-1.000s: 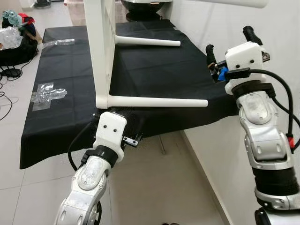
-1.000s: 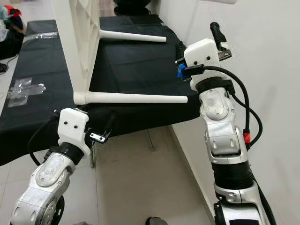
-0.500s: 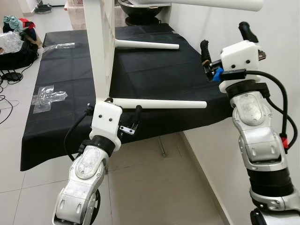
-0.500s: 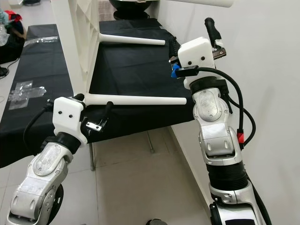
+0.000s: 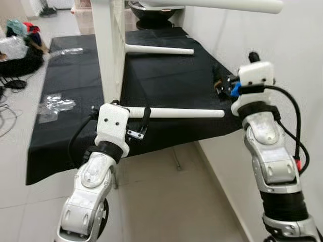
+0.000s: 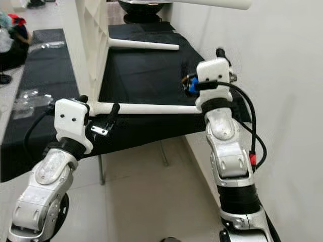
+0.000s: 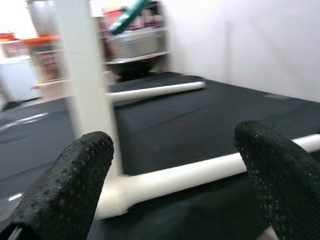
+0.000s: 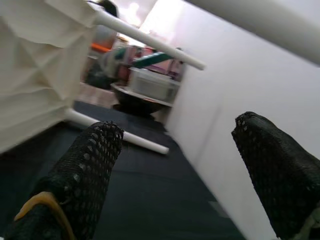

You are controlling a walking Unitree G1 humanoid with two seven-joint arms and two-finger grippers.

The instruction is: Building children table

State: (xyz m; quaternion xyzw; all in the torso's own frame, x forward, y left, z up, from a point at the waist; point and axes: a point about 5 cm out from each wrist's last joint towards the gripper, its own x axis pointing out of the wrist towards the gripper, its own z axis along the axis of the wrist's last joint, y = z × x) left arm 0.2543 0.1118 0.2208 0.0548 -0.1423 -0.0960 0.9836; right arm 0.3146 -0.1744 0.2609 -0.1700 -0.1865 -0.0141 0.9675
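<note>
Figure: assembly of the children's table (image 5: 108,48), which lies tipped on its side on the black-draped table (image 5: 166,75), its white top standing upright and its legs jutting out sideways. Four legs can be counted: the near leg (image 5: 174,113) low over the cloth, a far leg (image 5: 159,49) behind it, and two upper legs (image 5: 217,5) overhead.

The left tool (image 5: 132,124) sits at the root of the near leg, close to the joint with the top; its two fingers (image 7: 70,187) are spread wide with the leg lying between them, gripping nothing. The right tool (image 5: 222,83) hovers just beyond the free tip of the same leg, its fingers (image 8: 85,170) likewise wide apart and empty.

The step in hand appears to be taking hold of the near leg, probably to seat or tighten it. The next move likely calls for the left tool to close on the leg beside the joint.
</note>
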